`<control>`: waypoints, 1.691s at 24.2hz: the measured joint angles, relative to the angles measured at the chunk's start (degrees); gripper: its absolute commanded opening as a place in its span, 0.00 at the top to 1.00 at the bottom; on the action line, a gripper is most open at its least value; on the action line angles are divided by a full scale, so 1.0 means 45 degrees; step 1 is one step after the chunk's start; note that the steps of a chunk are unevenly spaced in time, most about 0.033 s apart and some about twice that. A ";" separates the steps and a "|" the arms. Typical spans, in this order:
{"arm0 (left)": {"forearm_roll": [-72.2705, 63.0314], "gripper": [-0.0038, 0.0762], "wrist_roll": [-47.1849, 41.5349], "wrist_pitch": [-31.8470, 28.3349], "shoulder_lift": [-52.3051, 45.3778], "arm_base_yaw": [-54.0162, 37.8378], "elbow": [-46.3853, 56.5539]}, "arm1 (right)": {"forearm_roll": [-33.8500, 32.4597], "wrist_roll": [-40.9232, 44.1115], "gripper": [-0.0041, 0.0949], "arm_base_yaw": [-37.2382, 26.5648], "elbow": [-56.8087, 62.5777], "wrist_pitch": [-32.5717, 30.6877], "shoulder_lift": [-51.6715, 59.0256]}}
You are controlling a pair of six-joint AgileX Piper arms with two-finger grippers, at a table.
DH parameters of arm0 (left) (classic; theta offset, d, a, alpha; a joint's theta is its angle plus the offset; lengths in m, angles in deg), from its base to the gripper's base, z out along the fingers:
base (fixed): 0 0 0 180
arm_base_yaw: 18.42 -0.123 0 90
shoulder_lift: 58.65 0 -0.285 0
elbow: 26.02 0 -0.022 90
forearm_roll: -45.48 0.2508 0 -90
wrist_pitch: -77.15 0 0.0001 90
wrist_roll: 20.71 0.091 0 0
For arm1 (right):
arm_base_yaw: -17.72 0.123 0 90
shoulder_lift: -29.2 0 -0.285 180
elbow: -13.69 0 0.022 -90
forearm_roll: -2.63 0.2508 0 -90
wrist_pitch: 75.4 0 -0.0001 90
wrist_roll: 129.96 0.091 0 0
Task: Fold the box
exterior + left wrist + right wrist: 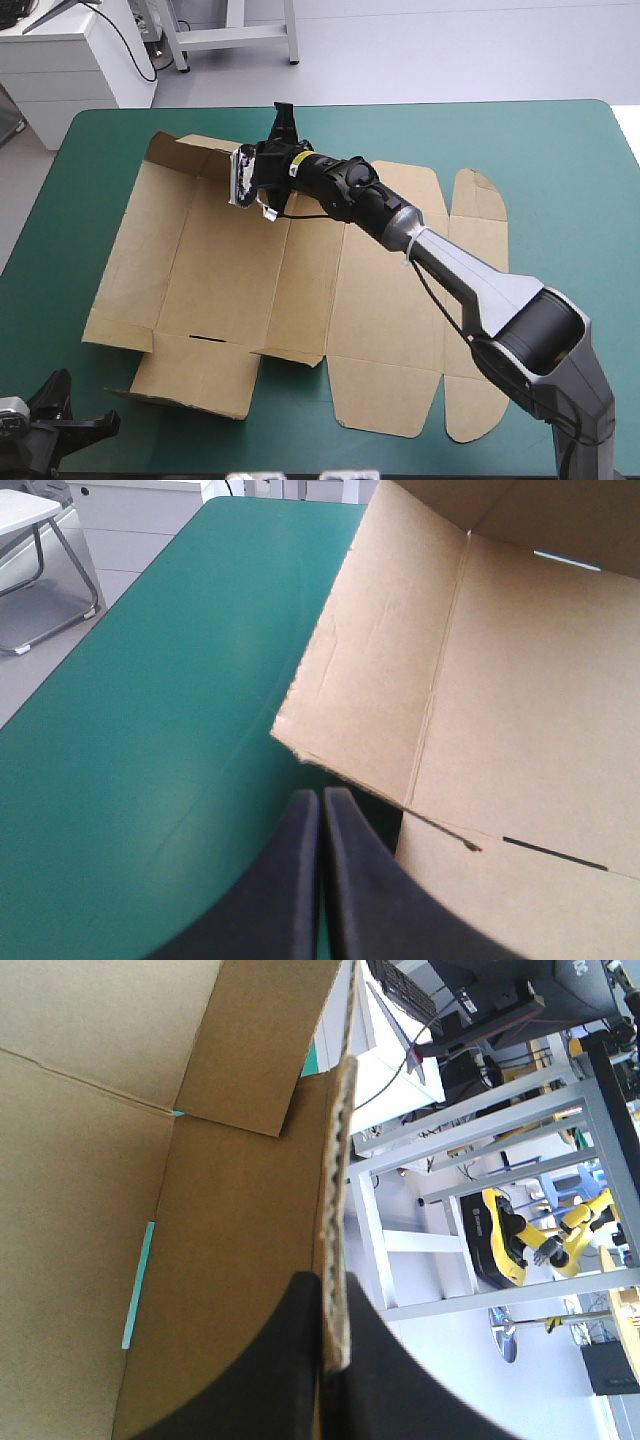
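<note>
Pinching box (230,290) wall, right tool (333,1295) part-hidden.

The right arm (452,268) covers part of the box (200,270).

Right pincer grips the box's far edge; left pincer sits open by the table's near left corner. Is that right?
No. The left pincer is shut, not open, with nothing held: the left wrist view shows it. The rest holds: the right pincer grips the box at its far edge.
</note>
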 measured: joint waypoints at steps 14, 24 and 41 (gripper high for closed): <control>0.0000 0.96 0.0000 -0.0010 0.0000 0.0000 0.0000 | 0.1186 -0.0430 0.58 0.0059 0.0000 -0.1700 -0.0607; 0.0000 0.96 0.0000 -0.0009 0.0000 0.0000 0.0000 | 0.0845 0.2020 0.79 0.0059 0.0000 -0.1618 0.0102; 0.0934 0.96 0.0102 -0.1699 0.4036 0.0000 -0.1917 | -0.0928 1.0414 0.96 -0.1891 -0.0027 -0.9091 0.3978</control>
